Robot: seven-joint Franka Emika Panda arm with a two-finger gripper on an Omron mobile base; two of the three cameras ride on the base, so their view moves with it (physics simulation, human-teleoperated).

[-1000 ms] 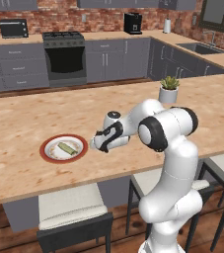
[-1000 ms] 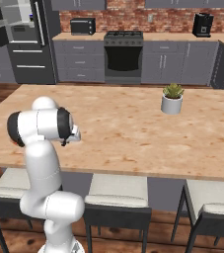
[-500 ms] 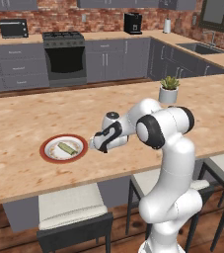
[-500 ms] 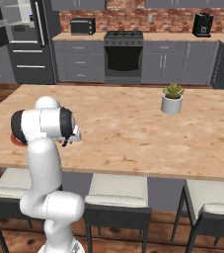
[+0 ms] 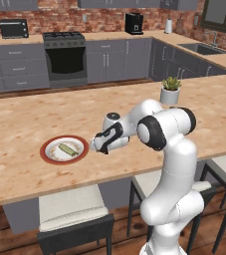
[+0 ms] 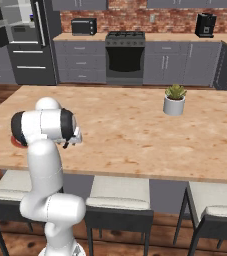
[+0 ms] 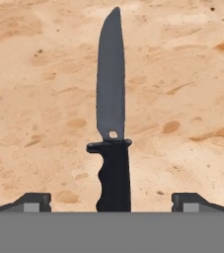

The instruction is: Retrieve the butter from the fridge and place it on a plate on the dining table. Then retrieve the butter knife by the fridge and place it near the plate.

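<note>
Now | jaws spread wide, released | butter knife point(image 7: 112, 128) flat on dining table point(image 7: 182, 89) | beside plate point(image 5: 47, 150)

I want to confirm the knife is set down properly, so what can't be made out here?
- Slim dark butter knife: handle end cut off by the hand view's bottom band.
- Red-rimmed round plate: mostly hidden behind the white arm in the right base view.
- Hand: knife beneath it hidden by it in the left base view.

Back wall: showing red brick point(image 5: 59, 15) behind the stove point(image 5: 64, 52).
Cabinets: running grey point(image 5: 114, 60) beside the stove.
Floor: lying dark wood point(image 6: 150, 240), stools point(image 6: 117, 200) standing on it.
</note>
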